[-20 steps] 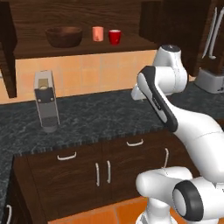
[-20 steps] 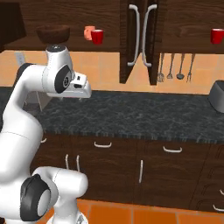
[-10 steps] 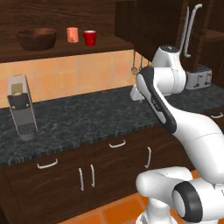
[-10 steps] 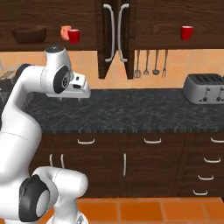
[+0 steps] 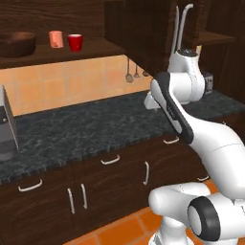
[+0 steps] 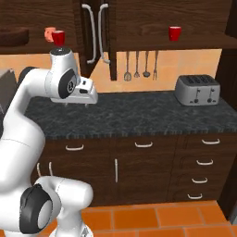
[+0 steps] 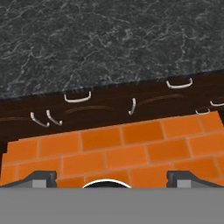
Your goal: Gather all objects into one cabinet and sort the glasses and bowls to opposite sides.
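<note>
- Left base view: the whole picture has been shifted since a second ago, so the base has been driven to the right along the desk [image 5: 95, 127]; the things themselves have not been moved. The bowl [image 5: 16, 43], the pink cup [image 5: 56, 38] and a red cup [image 5: 74, 42] are now seen at the far left on the open shelf [image 5: 103, 48], and the cabinet handles [image 5: 184, 24] have been brought close above the arm.
- Right base view: the cabinet [image 6: 99, 32] is now near the arm, and the second red cup [image 6: 174, 33] is seen on the right shelf, well apart from the others. The toaster [image 6: 197, 90] has come into sight.
- Hand view: the end effector [image 7: 111, 177] is seen with its tips wide apart and nothing between them, pointed down at the floor and low doors.
- Judgement: nothing has been gathered yet; the drive is likely an approach to the lone red cup.
</note>
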Controlling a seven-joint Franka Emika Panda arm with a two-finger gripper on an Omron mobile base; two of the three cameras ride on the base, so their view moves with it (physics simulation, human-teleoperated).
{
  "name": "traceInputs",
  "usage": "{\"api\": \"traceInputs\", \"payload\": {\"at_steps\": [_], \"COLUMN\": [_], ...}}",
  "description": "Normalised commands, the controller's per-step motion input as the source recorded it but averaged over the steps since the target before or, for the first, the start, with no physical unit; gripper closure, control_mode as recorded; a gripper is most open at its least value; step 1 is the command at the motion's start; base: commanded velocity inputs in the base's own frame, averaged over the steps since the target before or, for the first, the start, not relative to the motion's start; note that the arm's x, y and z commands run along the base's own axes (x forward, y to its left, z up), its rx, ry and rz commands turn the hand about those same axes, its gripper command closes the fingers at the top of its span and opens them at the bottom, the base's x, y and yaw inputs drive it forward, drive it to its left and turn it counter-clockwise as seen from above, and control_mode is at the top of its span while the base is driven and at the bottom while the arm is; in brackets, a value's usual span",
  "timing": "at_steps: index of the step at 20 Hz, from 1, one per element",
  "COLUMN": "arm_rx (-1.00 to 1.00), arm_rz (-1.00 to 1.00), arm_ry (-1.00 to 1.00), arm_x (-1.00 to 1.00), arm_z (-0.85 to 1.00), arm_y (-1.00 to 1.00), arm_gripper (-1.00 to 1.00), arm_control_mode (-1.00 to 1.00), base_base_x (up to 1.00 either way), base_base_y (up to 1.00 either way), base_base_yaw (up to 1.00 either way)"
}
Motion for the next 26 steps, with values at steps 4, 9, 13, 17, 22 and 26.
{"api": "traceInputs", "payload": {"at_steps": [4,9,13,17,22,26], "arm_rx": [0.00,0.00,0.00,0.00,0.00,0.00], "arm_rz": [0.00,0.00,0.00,0.00,0.00,0.00], "arm_ry": [0.00,0.00,0.00,0.00,0.00,0.00], "arm_x": [0.00,0.00,0.00,0.00,0.00,0.00], "arm_z": [0.00,0.00,0.00,0.00,0.00,0.00], "arm_y": [0.00,0.00,0.00,0.00,0.00,0.00], "arm_gripper": [-1.00,-1.00,-1.00,-1.00,-1.00,-1.00], "arm_control_mode": [1.00,1.00,1.00,1.00,1.00,1.00], "base_base_x": [0.23,0.31,0.23,0.83,0.99,0.59], "base_base_y": [-0.43,-0.53,-0.57,-0.49,-0.43,-0.58], "base_base_yaw": [-0.02,0.00,0.00,0.00,0.00,0.19]}}
